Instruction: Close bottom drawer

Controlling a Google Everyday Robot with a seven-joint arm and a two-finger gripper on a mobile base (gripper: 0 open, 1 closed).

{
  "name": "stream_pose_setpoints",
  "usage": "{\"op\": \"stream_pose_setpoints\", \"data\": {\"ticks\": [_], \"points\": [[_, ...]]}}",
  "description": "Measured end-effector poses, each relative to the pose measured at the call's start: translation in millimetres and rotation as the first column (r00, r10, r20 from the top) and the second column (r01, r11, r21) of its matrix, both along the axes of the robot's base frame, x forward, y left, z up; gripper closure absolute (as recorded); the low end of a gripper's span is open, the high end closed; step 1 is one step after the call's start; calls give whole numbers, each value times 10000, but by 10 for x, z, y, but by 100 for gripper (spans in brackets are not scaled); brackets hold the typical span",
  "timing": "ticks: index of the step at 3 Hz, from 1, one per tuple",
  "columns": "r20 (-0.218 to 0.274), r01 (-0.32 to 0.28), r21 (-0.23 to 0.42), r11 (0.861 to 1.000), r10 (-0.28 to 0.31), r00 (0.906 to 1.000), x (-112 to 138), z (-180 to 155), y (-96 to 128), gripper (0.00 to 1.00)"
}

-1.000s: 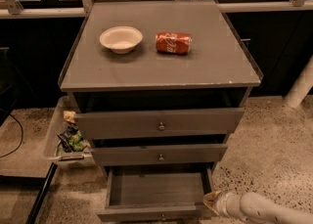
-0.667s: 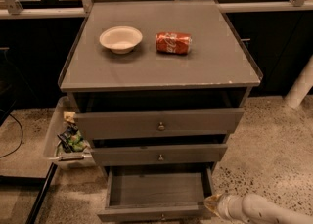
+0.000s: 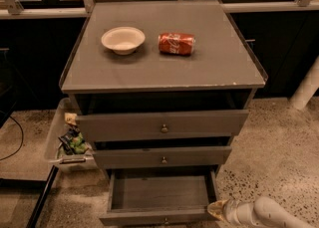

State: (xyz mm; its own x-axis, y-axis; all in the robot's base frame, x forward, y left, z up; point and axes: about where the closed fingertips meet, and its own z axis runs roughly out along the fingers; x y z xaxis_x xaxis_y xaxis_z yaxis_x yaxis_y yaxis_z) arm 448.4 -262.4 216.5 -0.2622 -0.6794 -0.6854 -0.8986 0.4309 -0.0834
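The bottom drawer [image 3: 159,194] of the grey cabinet stands pulled out, its shallow box empty, its slim front panel at the frame's lower edge. My gripper [image 3: 218,209] is at the drawer's front right corner, right beside or touching it, on a white arm [image 3: 264,214] that comes in from the lower right. The middle drawer [image 3: 162,156] and top drawer [image 3: 162,125] sit slightly out, each with a small brass knob.
On the cabinet top [image 3: 219,67] are a white bowl [image 3: 123,39] and a red soda can [image 3: 176,43] lying on its side. A clear bin with clutter [image 3: 69,140] stands left of the cabinet. A white post [image 3: 306,90] stands at right. The floor is speckled.
The gripper has shifted slightly toward the drawer's front right corner. The drawer looks unchanged.
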Motion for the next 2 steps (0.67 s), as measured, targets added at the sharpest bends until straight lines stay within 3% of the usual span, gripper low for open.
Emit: {"op": "stream_pose_setpoints", "data": {"ticks": [1, 2], "points": [[-876, -605, 1038, 9927, 698, 9937, -146, -127, 148, 100], [-1071, -942, 1401, 9856, 1097, 9882, -248, -81, 232, 100]]}}
